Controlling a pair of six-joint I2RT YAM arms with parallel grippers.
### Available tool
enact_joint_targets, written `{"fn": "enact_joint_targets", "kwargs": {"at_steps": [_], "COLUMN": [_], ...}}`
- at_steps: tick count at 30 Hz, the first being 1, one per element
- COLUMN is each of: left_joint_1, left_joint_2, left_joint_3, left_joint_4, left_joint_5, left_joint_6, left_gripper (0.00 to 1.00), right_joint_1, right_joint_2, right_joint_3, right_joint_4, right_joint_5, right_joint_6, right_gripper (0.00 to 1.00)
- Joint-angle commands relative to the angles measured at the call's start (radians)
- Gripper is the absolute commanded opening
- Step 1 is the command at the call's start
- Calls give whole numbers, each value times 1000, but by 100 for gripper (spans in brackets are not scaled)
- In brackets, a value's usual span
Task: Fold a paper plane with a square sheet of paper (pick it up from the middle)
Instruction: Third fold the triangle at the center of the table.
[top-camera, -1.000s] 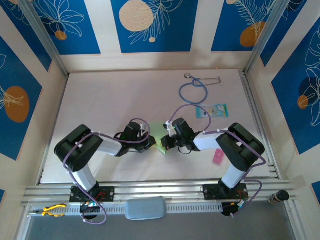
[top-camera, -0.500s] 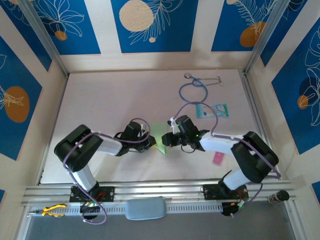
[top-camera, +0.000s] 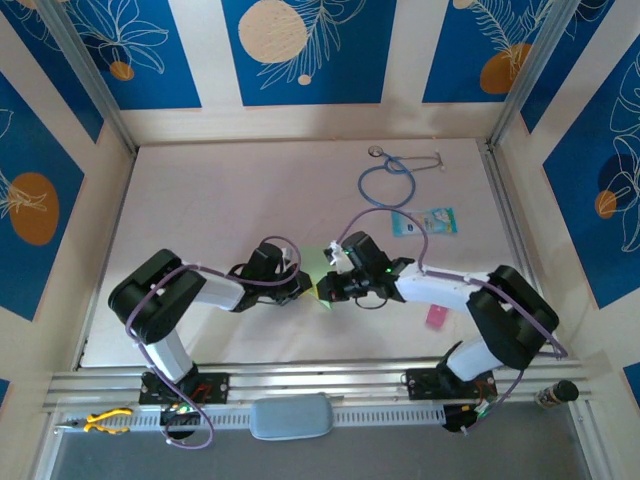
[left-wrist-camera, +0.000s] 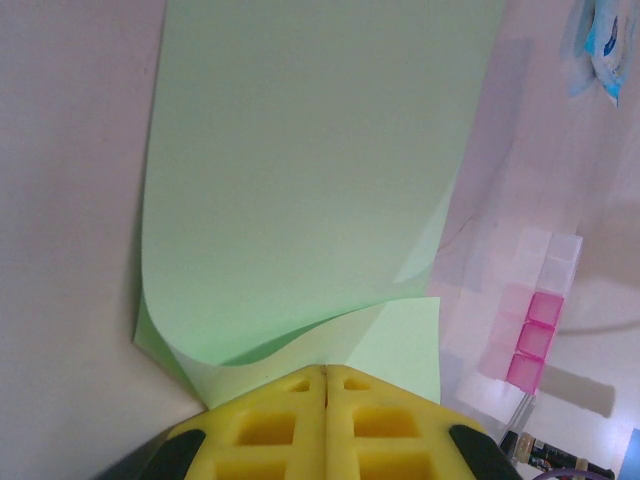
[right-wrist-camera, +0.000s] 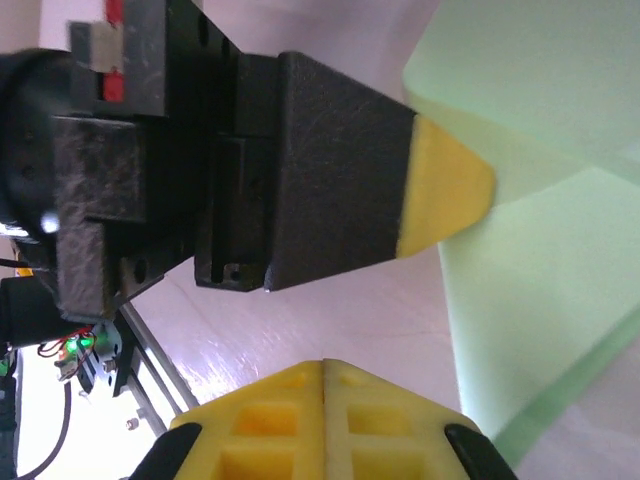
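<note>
pale table (top-camera: 220, 190) between blue leaf-printed walls (top-camera: 300, 50), my two arms meeting at its middle over the square sheet of paper (left-wrist-camera: 320, 170).
my left gripper (left-wrist-camera: 325, 372) has its yellow fingers pressed together, tip against the near edge of the light-green sheet, where one layer curls up off a flap lying beneath it; whether any paper is nipped between them i cannot tell. my right gripper (right-wrist-camera: 323, 366) is likewise closed with nothing between its fingers, just beside the left one's yellow tip, the sheet's creased layers spreading off to one side of both. a stethoscope (top-camera: 388, 180) and a teal-and-white card (top-camera: 425, 221) lie close together toward the far right; a small pink strip (top-camera: 436, 316) lies by my right arm.
</note>
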Motion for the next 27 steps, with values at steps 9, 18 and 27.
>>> {"fn": "enact_joint_targets", "kwargs": {"at_steps": [9,18,27], "left_joint_1": [-8,-9,-9], "left_joint_2": [17,15,11], "left_joint_3": [12,14,15], "left_joint_4": [-59,-68,-78], "left_joint_5": [-22,-26,-30], "left_joint_6": [38,43,48], "left_gripper": [0,0,0], "right_joint_1": [23,23,18], "right_joint_2": [170,186,140], "right_joint_3": [125,83,52], "right_joint_4": [-104,-118,-126], "right_joint_5": [29,51,57], "right_joint_6": [9,17,20], "right_gripper": [2,2,3]}}
